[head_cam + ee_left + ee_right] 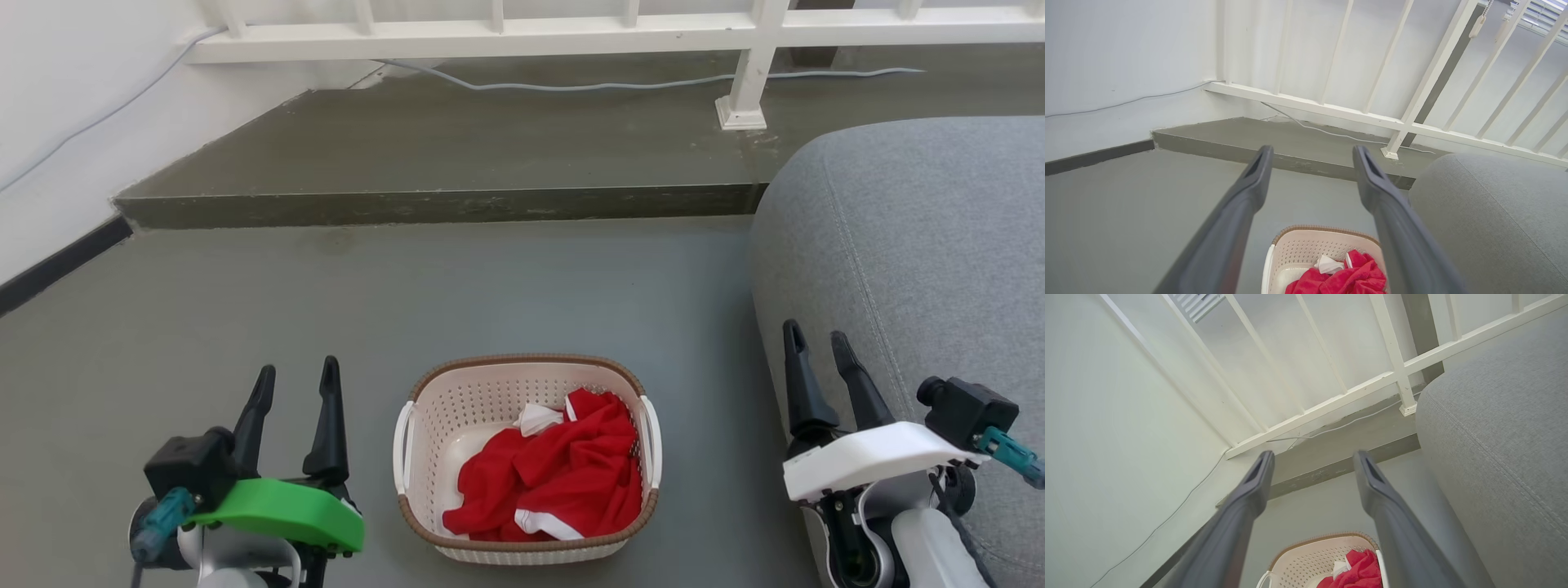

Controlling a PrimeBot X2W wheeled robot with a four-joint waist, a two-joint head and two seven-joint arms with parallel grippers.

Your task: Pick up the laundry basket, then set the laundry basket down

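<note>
The laundry basket (457,400) is cream with perforated walls, a brown rim and white side handles. It stands on the grey floor at the lower middle of the head view and holds a red and white garment (563,478). My left gripper (298,377) is open to the basket's left, apart from it, with nothing between its fingers. My right gripper (819,341) is open to the basket's right, in front of the sofa, also empty. The laundry basket (1298,249) lies to the right of the left gripper (1312,154). In the right wrist view the laundry basket (1310,557) lies at the bottom edge.
A grey sofa (922,245) fills the right side, close to my right gripper. A raised concrete step (441,204) runs across behind the basket, with a white railing (571,37) and a cable (620,82) on it. A white wall (57,122) closes the left.
</note>
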